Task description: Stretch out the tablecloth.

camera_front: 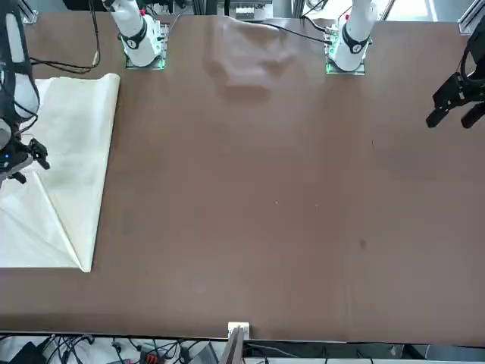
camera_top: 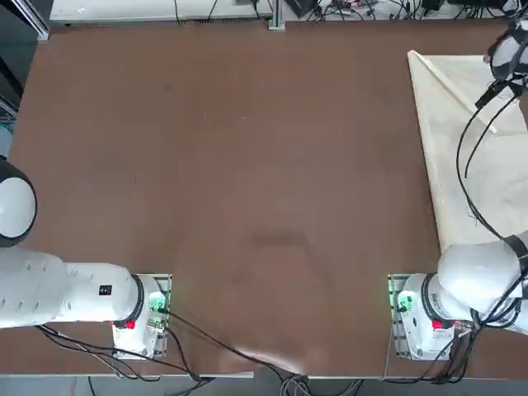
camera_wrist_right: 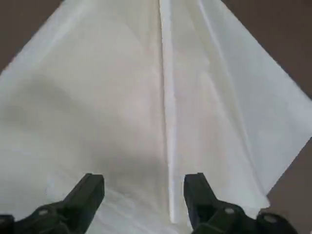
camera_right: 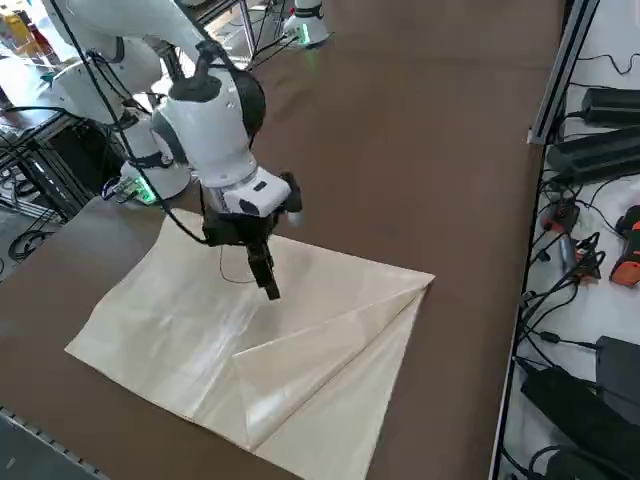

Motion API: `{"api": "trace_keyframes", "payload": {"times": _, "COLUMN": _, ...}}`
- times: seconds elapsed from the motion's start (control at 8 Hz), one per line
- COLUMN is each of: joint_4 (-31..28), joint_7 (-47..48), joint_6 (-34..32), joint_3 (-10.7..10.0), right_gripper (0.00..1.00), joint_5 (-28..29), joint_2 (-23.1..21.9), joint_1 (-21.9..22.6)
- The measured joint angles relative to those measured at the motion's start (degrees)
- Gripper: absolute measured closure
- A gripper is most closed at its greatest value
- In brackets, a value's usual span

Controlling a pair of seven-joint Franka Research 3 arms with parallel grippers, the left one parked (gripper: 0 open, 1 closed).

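While the right tool (camera_wrist_right: 141, 195) hovers spread apart above it | tablecloth (camera_right: 270, 350): thin cream fabric, creased, one corner folded over diagonally | lies at brown bench (camera_top: 247, 181) right edge

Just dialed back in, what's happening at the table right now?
The working right arm has its end effector hanging over the tablecloth, fingers open and gripping nothing. The cloth lies at the robot's right side of the brown table, with one corner folded over in a diagonal flap, so it is not yet stretched out flat.
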Motion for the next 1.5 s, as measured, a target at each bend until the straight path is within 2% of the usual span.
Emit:
{"api": "trace_keyframes", "payload": {"times": 0.25, "joint_4": -0.13, "joint_7": -8.24, "joint_6": 7.78, "joint_3": 0.02, "right_gripper": 0.00, "joint_5": 0.00, "joint_2": 4.00, "joint_1": -1.36}}
{"api": "trace_keyframes", "payload": {"times": 0.5, "joint_4": -0.13, "joint_7": -12.66, "joint_6": 11.78, "joint_3": 0.02, "right_gripper": 0.00, "joint_5": 0.00, "joint_2": 7.26, "joint_1": -2.91}}
{"api": "trace_keyframes", "payload": {"times": 1.5, "joint_4": 1.25, "joint_7": -16.16, "joint_6": 16.52, "joint_3": 0.04, "right_gripper": 0.00, "joint_5": -0.34, "joint_2": 14.88, "joint_1": -7.87}}
